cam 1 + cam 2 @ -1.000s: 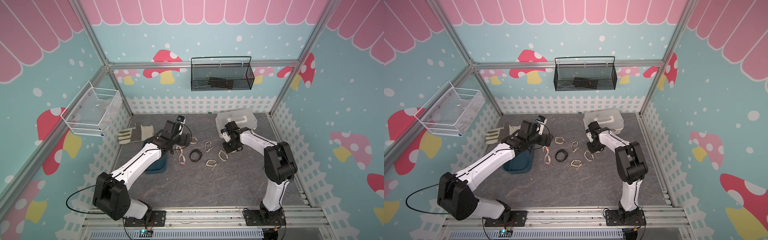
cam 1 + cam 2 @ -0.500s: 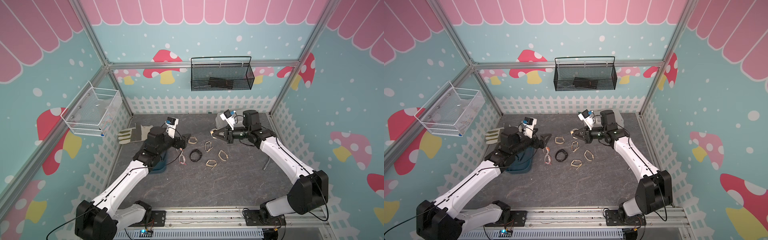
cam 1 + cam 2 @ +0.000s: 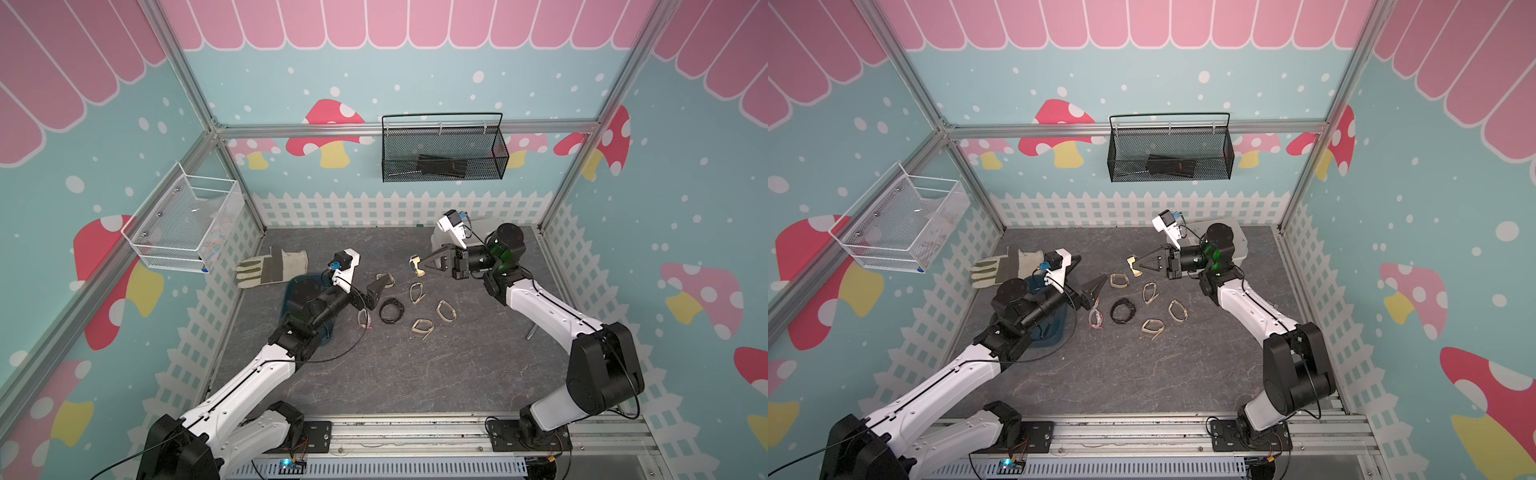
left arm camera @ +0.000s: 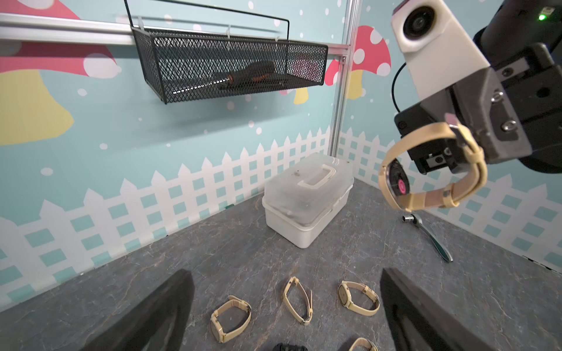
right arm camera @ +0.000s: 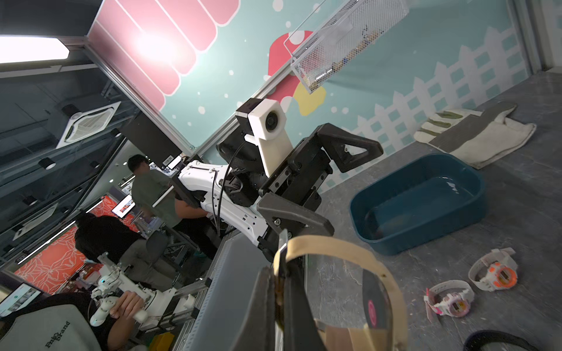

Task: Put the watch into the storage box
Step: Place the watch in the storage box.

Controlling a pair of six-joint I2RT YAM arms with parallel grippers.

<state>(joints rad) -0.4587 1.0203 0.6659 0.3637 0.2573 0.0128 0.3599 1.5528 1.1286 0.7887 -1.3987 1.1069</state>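
The watch (image 4: pixel 425 199), clamped in the right gripper (image 3: pixel 418 264), should be centred between the left gripper's (image 3: pixel 1087 275) wide-spread fingers (image 4: pixel 158 313), seemingly for a handover.

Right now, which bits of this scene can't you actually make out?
- Storage box: in both top views, mostly hidden under the right arm.
- Dark object in the black mesh basket: left wrist view, the mesh veils it; unidentifiable.
- Held beige watch: right wrist view, too close and blurred, its face unreadable.
- Black watch: left wrist view, cut off by the bottom edge.
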